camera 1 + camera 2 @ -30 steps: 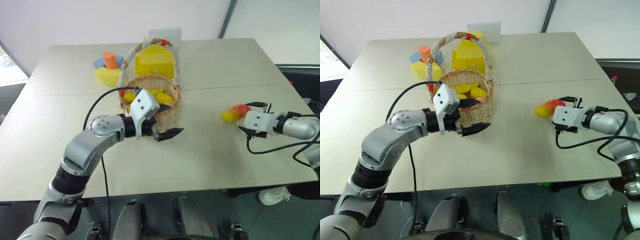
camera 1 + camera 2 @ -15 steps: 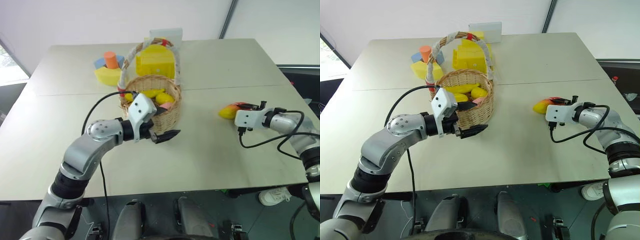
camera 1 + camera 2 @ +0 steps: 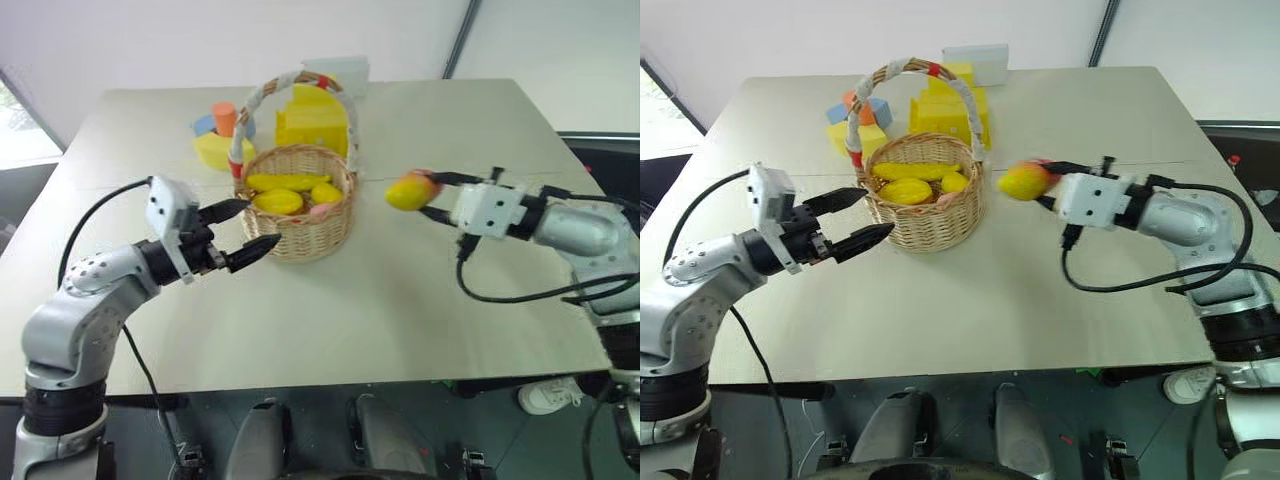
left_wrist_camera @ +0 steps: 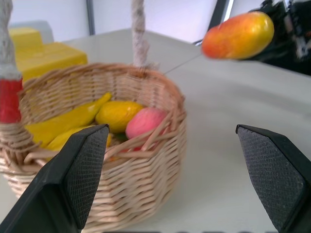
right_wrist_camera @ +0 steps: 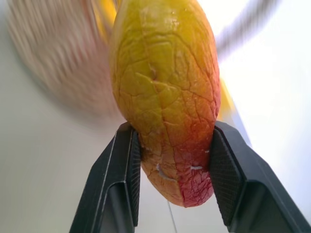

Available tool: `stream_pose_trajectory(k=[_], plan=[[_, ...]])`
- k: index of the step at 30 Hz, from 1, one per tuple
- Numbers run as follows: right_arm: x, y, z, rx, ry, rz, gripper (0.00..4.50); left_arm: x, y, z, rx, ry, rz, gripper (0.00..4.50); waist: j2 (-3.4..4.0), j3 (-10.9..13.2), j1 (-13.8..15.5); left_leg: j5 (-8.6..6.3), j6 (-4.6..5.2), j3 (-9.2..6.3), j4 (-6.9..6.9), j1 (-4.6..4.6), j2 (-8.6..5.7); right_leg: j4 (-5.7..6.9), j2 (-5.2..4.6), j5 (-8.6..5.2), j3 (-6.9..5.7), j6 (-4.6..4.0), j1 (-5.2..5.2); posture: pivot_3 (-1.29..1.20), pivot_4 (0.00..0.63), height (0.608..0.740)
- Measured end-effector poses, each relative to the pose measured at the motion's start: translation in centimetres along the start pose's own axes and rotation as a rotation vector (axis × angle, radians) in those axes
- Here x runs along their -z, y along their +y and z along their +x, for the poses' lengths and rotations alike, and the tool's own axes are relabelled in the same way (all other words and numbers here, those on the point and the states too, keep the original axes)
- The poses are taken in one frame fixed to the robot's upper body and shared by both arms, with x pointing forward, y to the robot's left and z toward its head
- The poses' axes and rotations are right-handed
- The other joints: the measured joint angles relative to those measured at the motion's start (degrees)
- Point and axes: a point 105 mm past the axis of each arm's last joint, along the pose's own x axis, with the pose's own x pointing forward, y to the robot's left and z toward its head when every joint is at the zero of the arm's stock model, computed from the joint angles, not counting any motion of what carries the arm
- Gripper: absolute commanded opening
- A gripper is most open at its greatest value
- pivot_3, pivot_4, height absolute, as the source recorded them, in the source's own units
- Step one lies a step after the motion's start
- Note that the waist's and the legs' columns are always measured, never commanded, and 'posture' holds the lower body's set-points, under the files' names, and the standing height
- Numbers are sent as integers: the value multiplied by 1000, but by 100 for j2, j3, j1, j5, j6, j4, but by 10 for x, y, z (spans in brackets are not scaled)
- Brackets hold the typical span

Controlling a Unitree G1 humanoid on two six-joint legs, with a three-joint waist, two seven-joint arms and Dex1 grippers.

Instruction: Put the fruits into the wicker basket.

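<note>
Bare table (image 3: 420, 300) lies open between the wicker basket (image 3: 300, 225) and the right end effector (image 3: 430, 195). The arched handle (image 3: 290, 85) spans the basket mouth; yellow blocks (image 3: 315, 115) crowd just behind it.

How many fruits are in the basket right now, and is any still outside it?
4 visible in the wicker basket: banana, two lemons and a pink peach; more may be hidden beneath. One outside: the mango, held in the right gripper beside the basket.

Basket: round tan wicker basket (image 3: 300, 215), upright, frame centre-left.
Inside: banana (image 3: 286, 183), lemons (image 3: 279, 201), pink peach (image 4: 146, 122).
Mango (image 3: 410, 190): yellow-red, aloft right of basket.
</note>
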Motion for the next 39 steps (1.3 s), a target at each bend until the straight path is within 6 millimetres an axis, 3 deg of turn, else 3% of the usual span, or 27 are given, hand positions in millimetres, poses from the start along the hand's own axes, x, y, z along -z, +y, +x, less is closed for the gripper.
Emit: stream_pose_trajectory(k=[2, 7, 11, 15, 17, 18, 25, 28, 32, 35, 39], plan=[[-14, 1, 12, -4, -51, 38, 1428, -3, -1, -5, 8, -12, -13, 4500, 0, 0, -20, 0, 0, 3, 0, -1, -1, -1, -1, 0, -1, 0, -3, 0, 150, 740], [-42, 3, 69, -1, -127, 79, 1428, 8, 6, -30, -56, 80, -6, 4500, 0, 0, -94, 1, -2, 5, -8, 3, 15, 13, 14, -6, 1, -15, -21, 0, 150, 740], [-36, 17, 104, -31, -79, 23, 1428, 14, 7, -36, -79, 102, -12, 4500, 0, 0, -16, 2, -4, 4, -8, -11, 4, 17, 10, -9, -3, -20, -30, 0, 150, 740], [-21, 17, 122, -24, -16, 10, 3275, 10, 5, -34, -89, 82, 6, 4500, -2, 0, -27, 1, -3, 7, -7, -19, -13, 9, -10, -7, -2, -18, -33, 0, 150, 740], [-19, 12, 123, 3, -1, 2, 4266, 10, 2, -32, -89, 72, 6, 4500, -3, -1, -30, 0, -2, 6, -8, -20, -12, 10, -10, -7, -4, -17, -34, 0, 150, 740], [-19, 10, 122, 13, 1, -3, 4452, 10, 1, -31, -89, 73, 6, 4500, -3, -1, -34, 0, -2, 5, -11, -20, -11, 9, -10, -7, -4, -17, -36, 0, 150, 740], [-23, 2, 101, 63, -41, 99, 4452, 13, -3, -25, -82, 64, -9, 4500, -3, -1, -43, 0, -2, 6, -13, -20, -2, 12, -1, -7, -4, -18, -39, 0, 150, 740], [-29, -1, 79, 84, -96, 263, 4452, 11, -3, -23, -77, 57, -6, 4500, -3, -1, -39, 0, -1, 5, -13, -20, -1, 12, -2, -7, -4, -17, -38, 0, 150, 740], [-11, -12, 53, 182, -67, 525, 4452, 12, -1, -23, -80, 55, -17, 4500, -3, -1, -50, -1, -1, 6, -12, -16, 0, 12, -4, -7, -3, -18, -35, 0, 150, 740], [7, -12, 56, 274, -25, 691, 4452, 13, 0, -21, -76, 43, -31, 4500, -1, -1, -87, 0, -1, 9, -13, -13, 8, 19, 4, -7, 0, -19, -39, 0, 150, 740], [24, -9, 79, 335, -19, 875, 4452, 16, -2, -15, -56, 29, -52, 4500, 0, 0, -92, 1, -3, 13, -13, -18, 11, 30, 19, -7, 2, -20, -52, 0, 150, 740]])
